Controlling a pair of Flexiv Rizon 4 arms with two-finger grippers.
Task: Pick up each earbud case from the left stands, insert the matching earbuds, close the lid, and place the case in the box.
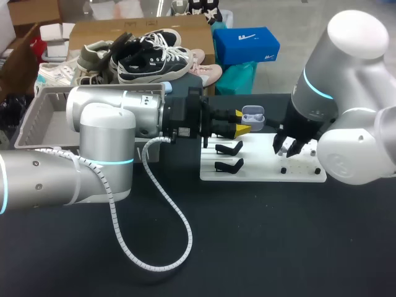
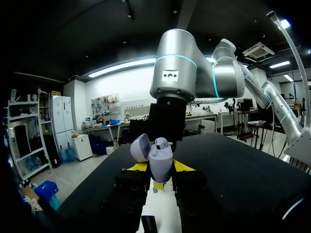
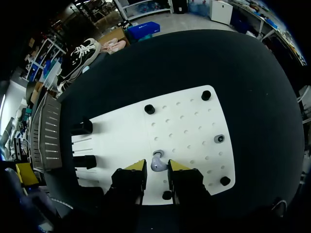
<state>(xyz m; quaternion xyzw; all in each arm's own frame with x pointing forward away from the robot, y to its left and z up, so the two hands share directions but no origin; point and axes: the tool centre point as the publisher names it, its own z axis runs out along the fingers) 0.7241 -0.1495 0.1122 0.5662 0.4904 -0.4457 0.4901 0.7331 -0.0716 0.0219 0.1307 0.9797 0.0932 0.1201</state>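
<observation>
My left gripper is shut on a lavender earbud case and holds it above the white board's far edge. In the left wrist view the case sits between the yellow tips with its lid open and one earbud inside. My right gripper is down at the board's right part. In the right wrist view a grey earbud lies on the board between the right gripper's fingers, with a thin gap on one side. A grey peg stands farther along the board.
Two empty black stands sit on the board's left part. Black pegs mark the board's holes. A grey box stands at the far left, behind my left arm. A white coiled cable loops over the black table.
</observation>
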